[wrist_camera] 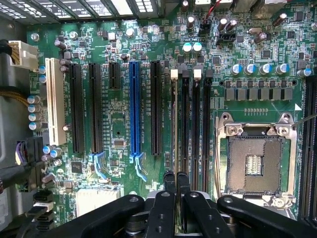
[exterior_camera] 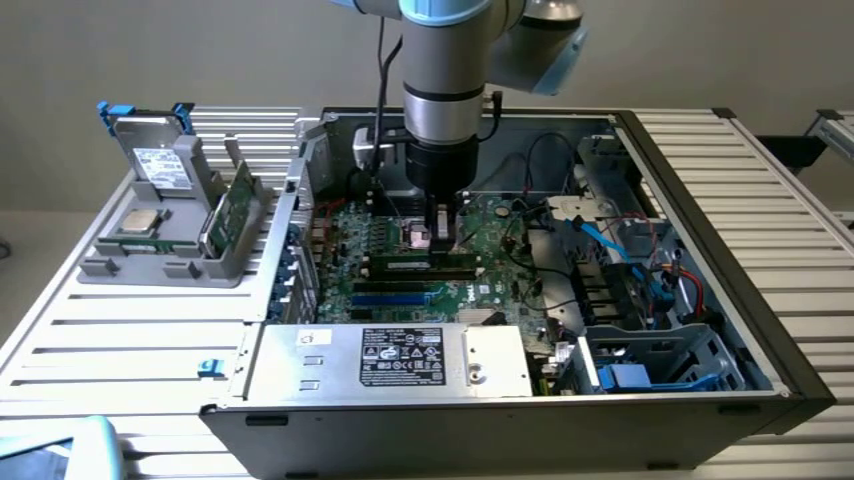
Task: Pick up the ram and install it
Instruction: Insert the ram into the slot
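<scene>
Slatted counter (exterior_camera: 120, 340), open PC case (exterior_camera: 787, 330). We saw the gripper (wrist_camera: 176, 181) clenched over the ram (wrist_camera: 174, 129), which stood edge-up in a motherboard slot; whether it pinched the stick was unclear. Risk, we judged: off-centre pressure leaves one end unseated.

motherboard (wrist_camera: 119, 106): glossy circuit board | socket frame (wrist_camera: 256, 130): shiny metal | pincer (wrist_camera: 177, 175): matt, smooth
</scene>
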Controlling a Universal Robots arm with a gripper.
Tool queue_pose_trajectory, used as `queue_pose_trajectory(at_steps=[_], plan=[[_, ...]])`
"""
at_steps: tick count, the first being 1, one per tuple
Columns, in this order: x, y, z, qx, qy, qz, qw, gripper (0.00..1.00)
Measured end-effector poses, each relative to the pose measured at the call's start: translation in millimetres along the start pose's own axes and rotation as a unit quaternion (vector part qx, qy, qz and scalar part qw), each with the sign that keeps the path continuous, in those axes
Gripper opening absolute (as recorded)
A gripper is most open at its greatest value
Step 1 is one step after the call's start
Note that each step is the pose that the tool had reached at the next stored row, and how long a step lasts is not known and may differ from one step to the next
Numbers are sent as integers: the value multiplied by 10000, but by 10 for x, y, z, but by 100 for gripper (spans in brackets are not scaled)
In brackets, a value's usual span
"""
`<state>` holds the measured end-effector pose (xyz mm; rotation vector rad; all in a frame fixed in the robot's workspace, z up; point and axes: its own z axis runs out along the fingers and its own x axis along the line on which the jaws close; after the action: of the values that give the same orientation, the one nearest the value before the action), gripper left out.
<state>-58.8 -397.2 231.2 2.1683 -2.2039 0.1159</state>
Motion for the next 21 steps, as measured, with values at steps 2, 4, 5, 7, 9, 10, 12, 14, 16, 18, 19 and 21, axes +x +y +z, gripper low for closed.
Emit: queue_pose_trajectory(at_steps=[2,4,5,7,9,10,12,14,16,18,19,21], plan=[[0,8,4,1,-1,0,10000,13],[-1,16,7,2,0,0,10000,13],[-1,17,7,3,0,0,10000,13],[-1,21,10,4,0,0,10000,13],[-1,22,13,5,-1,0,10000,13],[-1,22,15,5,-1,0,10000,13],[-1,22,17,5,0,0,10000,13],[-3,23,22,6,-1,0,10000,13],[-5,23,24,5,0,0,10000,13],[-6,23,26,5,0,0,10000,13],[-6,23,28,5,0,0,10000,13],[-7,23,31,5,0,0,10000,13]])
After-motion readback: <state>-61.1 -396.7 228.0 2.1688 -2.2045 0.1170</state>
